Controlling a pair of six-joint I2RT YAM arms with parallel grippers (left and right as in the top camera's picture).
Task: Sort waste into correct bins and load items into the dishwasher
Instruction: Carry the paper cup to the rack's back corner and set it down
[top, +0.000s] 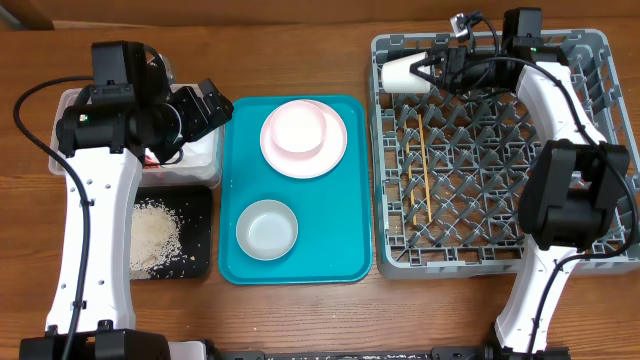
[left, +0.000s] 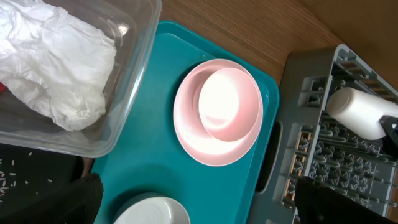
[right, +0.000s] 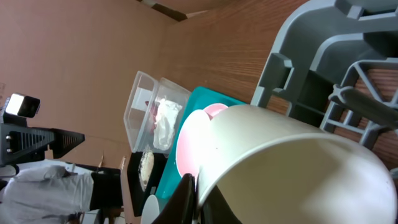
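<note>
Wooden table (top: 300, 50): everything is laid out on it.

Grey dish rack (top: 450, 266): set at the right side of the table, just beside the teal serving tray (top: 340, 220), which is placed in the middle.

Clear tub (left: 134, 62): found at the left, touching the tray's left edge, and partly covered from above by the left arm. The black tray (top: 195, 215) is set directly in front of it.

Left gripper (top: 212, 115): held above the tub's right end, near the teal tray's edge. The jaws are spread to their widest. Nothing is held or touched.

Right gripper (top: 435, 72): positioned over the rack's far left corner. The jaws are pressed together on the rim of the small white cup (top: 405, 73). The cup is held on its side, just over the rack's lattice.

Pale pink plate (top: 335, 150): seated on the far half of the teal tray, with the pink bowl (top: 297, 128) stood on it, off centre.

Grey-white bowl (top: 267, 229): placed upright on the near half of the same tray, apart from the plate.

Crumpled napkin (left: 56, 62): seen lying inside the tub.

Chopsticks (top: 425, 175): laid side by side on the rack's lattice, left of centre, well apart from the cup.

Red wrapper (right: 150, 109): glimpsed inside the tub beside the napkin.

Rice grains (top: 155, 235): heaped on the black tray, with a few scattered around the heap.
</note>
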